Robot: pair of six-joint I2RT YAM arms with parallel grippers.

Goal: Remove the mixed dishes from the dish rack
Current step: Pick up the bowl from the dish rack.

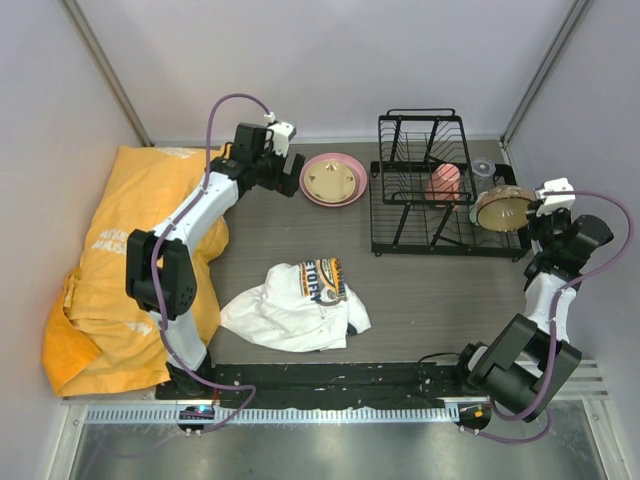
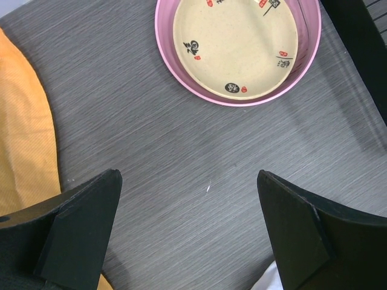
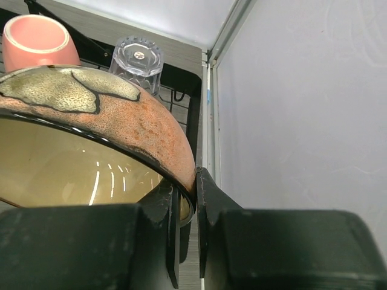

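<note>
The black wire dish rack (image 1: 374, 210) stands at the back right, with a pink mug (image 1: 445, 183) lying inside it and a clear glass (image 1: 484, 170) at its right end. My right gripper (image 1: 535, 207) is shut on the rim of the tan bowl (image 1: 500, 208) at the rack's right side. The right wrist view shows the pinched bowl (image 3: 91, 133) in my right gripper (image 3: 195, 193), with the mug (image 3: 36, 39) and the glass (image 3: 138, 60) behind it. A big pink plate (image 1: 333, 180) lies on the table left of the rack, carrying a cream patterned plate (image 2: 236, 42). My left gripper (image 2: 188, 229) hovers open beside it, holding nothing.
A white printed T-shirt (image 1: 295, 305) lies crumpled mid-table near the front. An orange cloth (image 1: 100, 260) covers the left side. Grey walls close in the back and both sides, the right wall close to the rack.
</note>
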